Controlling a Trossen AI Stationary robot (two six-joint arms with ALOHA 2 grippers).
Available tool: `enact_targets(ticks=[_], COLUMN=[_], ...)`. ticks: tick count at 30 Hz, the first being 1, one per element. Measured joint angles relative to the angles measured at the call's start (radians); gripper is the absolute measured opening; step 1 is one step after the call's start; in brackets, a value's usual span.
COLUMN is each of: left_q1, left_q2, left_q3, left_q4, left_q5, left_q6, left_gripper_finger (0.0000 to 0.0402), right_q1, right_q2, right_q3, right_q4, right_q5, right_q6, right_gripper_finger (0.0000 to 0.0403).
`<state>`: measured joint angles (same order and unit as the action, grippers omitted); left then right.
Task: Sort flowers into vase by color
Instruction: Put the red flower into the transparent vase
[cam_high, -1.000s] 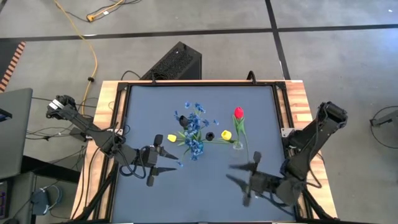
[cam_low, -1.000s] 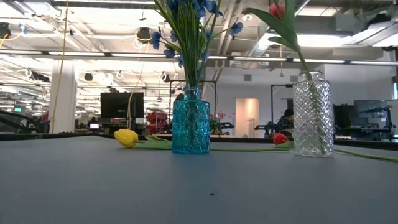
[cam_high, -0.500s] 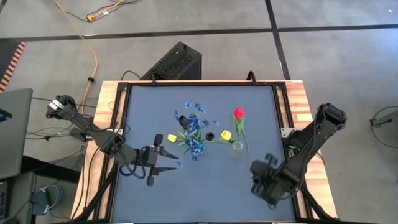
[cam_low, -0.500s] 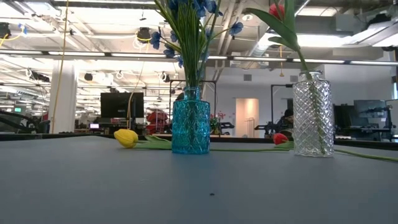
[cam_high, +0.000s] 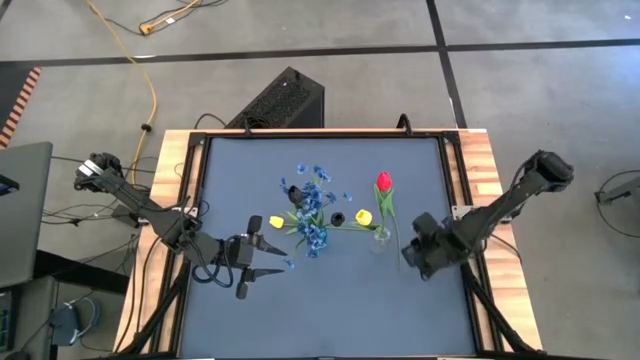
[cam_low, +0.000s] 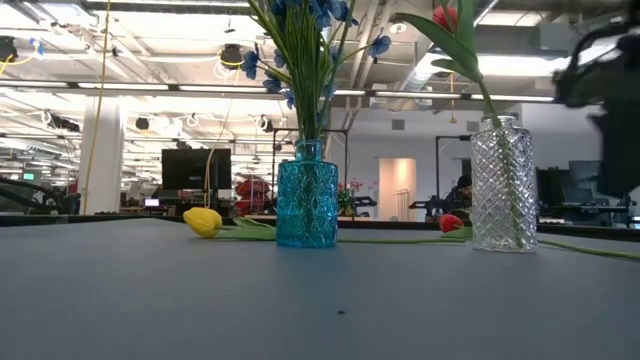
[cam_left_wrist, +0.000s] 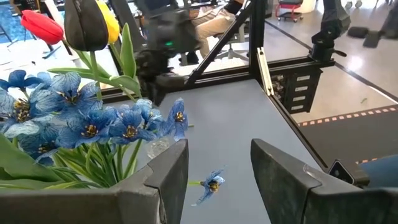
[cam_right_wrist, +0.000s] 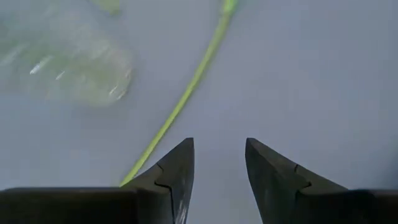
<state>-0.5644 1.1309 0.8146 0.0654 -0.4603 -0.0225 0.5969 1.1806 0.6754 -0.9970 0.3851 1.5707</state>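
Note:
A blue glass vase (cam_low: 306, 205) holds the sprays of tiny blue blossoms (cam_high: 312, 215). To its right stands a clear glass vase (cam_low: 503, 185) with a red-headed tulip (cam_low: 447, 16) in it. One yellow tulip (cam_high: 277, 222) lies on the table left of the blue vase. Another yellow head (cam_high: 364, 217) shows beside the clear vase. A second red head (cam_low: 451, 222) lies behind the vases. My right gripper (cam_right_wrist: 217, 168) is open just right of the clear vase (cam_high: 382, 237), above a green stem (cam_right_wrist: 186, 93) lying on the table. My left gripper (cam_left_wrist: 217, 171) is open, left of and nearer than the blue vase.
A blue blossom (cam_left_wrist: 212, 185) from the blue vase sticks out above the table ahead of my left gripper. Two small dark objects (cam_high: 338, 218) (cam_high: 295, 190) sit among the flowers. The near half of the dark table top (cam_high: 330, 310) has free room. Wooden edges (cam_high: 490, 180) frame the table.
My right arm has swung from the table's near right area toward the far edge, up to the clear vase, turning as it went; it now shows at the right of the low view. The flowers and vases have stayed where they were.

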Motion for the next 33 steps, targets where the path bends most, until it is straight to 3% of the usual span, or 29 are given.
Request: enact_targets(ticks=[9, 15, 23, 33], left_q1=[0.0, 0.0, 0.0, 0.0], left_q2=[0.0, 0.0, 0.0, 0.0], left_q3=[0.0, 0.0, 0.0, 0.0], left_q4=[0.0, 0.0, -0.002, -0.008], left_q5=[0.0, 0.0, 0.0, 0.0], left_q6=[-0.022, -0.025, -0.026, -0.035], left_gripper_finger=[0.0164, 0.0164, 0.0164, 0.0164], right_q1=[-0.294, -0.444, -0.525, -0.547], right_q2=[-0.1, -0.071, 0.009, 0.094], right_q3=[-0.129, -0.139, -0.139, -0.139], right_q4=[0.267, 0.291, 0.363, 0.426], right_q5=[-0.014, -0.031, -0.097, -0.149], right_q6=[-0.298, -0.417, -0.532, -0.66], right_gripper_finger=[0.0169, 0.0169, 0.0169, 0.0169])
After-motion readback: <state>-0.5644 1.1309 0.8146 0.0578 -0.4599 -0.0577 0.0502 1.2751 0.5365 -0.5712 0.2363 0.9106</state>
